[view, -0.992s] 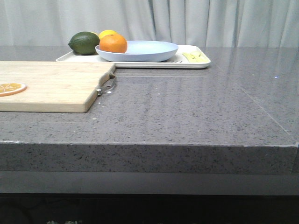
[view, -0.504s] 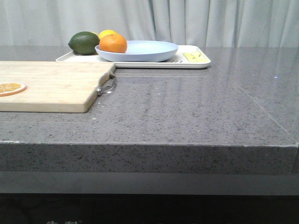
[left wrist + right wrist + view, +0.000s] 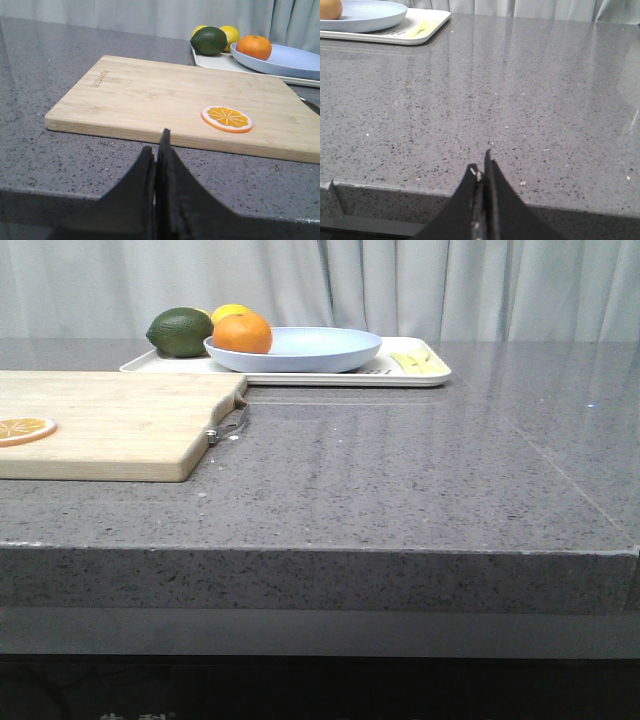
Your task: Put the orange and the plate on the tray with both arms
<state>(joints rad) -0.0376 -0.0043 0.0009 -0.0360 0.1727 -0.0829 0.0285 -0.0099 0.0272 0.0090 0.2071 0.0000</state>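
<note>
Left pincer (image 3: 156, 150): fingers pressed together, nothing between them, hanging at the near edge of the table (image 3: 400, 490), off its surface. Right pincer (image 3: 482, 175): also pressed together and empty, likewise at the table's near edge. Neither arm shows in the front view.

Directly ahead of the left pincer lies the wooden board (image 3: 170, 100), flat on the table, its near long edge just beyond the fingertips. An orange slice (image 3: 227, 118) lies on the board, ahead of the left pincer and toward the right-arm side, apart from the fingers.

Tray (image 3: 420, 375): far across the table, well beyond both pincers, past the board's far edge. From the left pincer it sits ahead and off toward the right-arm side; from the right pincer it sits ahead and off toward the left-arm side.

Plate (image 3: 320, 345): rests on the tray, well apart from both pincers. Orange (image 3: 243, 332): sits in the plate, at its end nearer the left arm, touching the plate's inner surface.

Beside the plate, on the tray's left-arm end: a dark green fruit (image 3: 180, 331) and a lemon (image 3: 228, 311) behind the orange. In the left wrist view a second yellow fruit shows partly behind the green one. A pale yellow-green item (image 3: 415, 362) lies on the tray's other end; what it is I cannot tell.
</note>
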